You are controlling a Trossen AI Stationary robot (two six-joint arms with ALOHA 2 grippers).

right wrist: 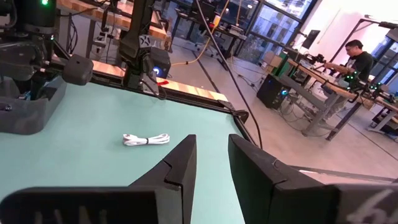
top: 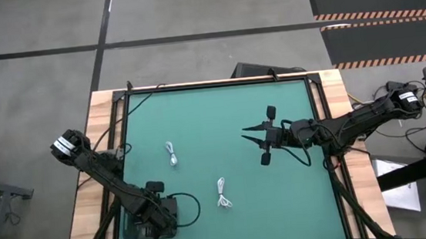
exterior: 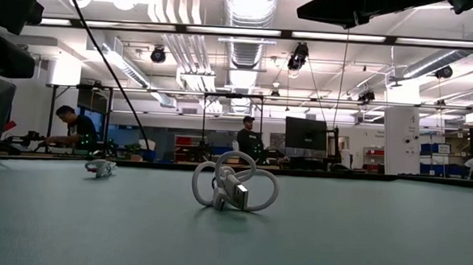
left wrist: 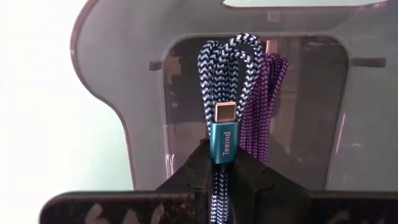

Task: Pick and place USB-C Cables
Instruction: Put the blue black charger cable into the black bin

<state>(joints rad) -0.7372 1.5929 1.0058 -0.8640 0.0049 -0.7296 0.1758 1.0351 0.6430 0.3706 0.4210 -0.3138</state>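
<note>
Blue-and-white braided USB-C cable (left wrist: 225, 93), folded into a slim bundle with a teal connector shell, is clenched in the left claw (left wrist: 224, 165). That claw sits over the dark grey plastic bin (top: 146, 220) at the table's near-left corner; a purple braided cable (left wrist: 264, 102) lies just beside the held one, against the bin's inner wall.

Step looks like the place phase for this cable: it is at the bin, not yet released. Next move calls for opening the fingers so the bundle drops clear of the purple one, then lifting out.

Two white coiled cables remain on the green table (top: 297, 197): one left of centre (top: 172, 154), one nearer the front (top: 223, 193).

Right claw (top: 255, 137) hovers right of centre, fingers spread, holding nothing.
</note>
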